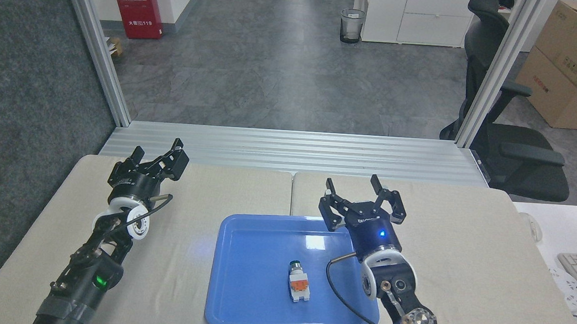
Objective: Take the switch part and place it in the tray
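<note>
- Switch part (298, 286): small white block, orange middle, green-tipped silver end, lying loose inside my glossy blue tray (240, 299) with bare floor all round it.
- My right hand (362, 194) spread wide, empty, over the tray's far rim.
- My left hand (161, 156) wide, empty, above the pale desk (463, 253).

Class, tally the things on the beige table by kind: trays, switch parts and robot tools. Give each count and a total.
Glossy blue plastic tray: 1
White-and-orange switch part: 1
Black robot tools, left tool and right tool: 2
Total: 4
</note>
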